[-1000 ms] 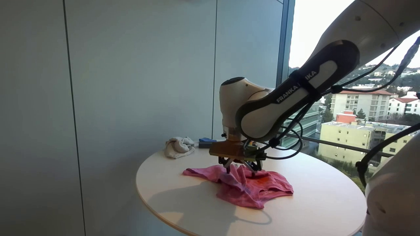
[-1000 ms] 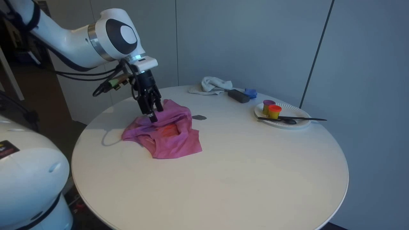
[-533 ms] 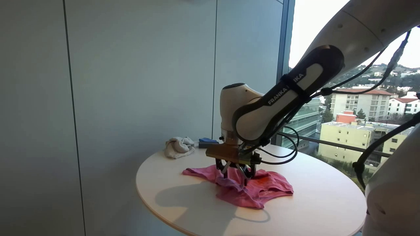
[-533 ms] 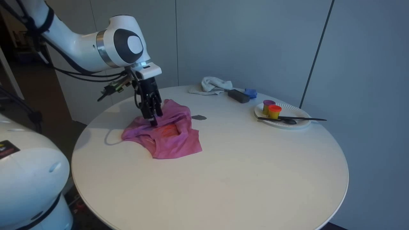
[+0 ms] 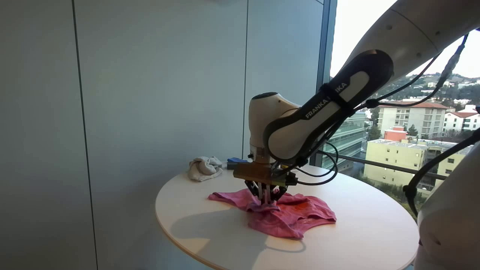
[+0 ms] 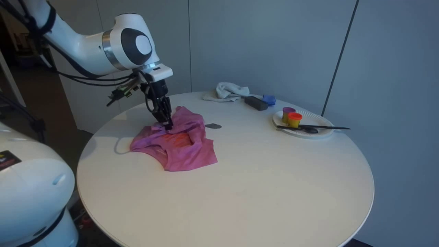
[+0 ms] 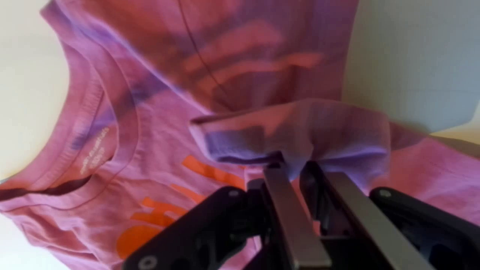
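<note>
Pinching a raised fold (image 7: 337, 125) of the pink shirt (image 6: 188, 156), my gripper (image 7: 294, 169) pointed down with its fingers (image 7: 294, 217) nearly together; I figured a bunched ridge gave it more to bite than flat cloth would. The shirt lay rumpled right below, on the round table (image 6: 267, 192). Side by side, two lidded tubs (image 6: 294, 121) sat on a paper plate (image 6: 315, 119), probably just to keep small stuff corralled

Saw smooth pale-grey wall panels (image 5: 161, 82) rising behind the round white table (image 6: 274, 192). Found a tall window (image 5: 348, 30) beside the table, bright with daylight, giving onto yellow and white buildings (image 5: 395, 157). Made out a dark brown floor (image 6: 44, 92), dimly lit, beyond the table's edge.
</note>
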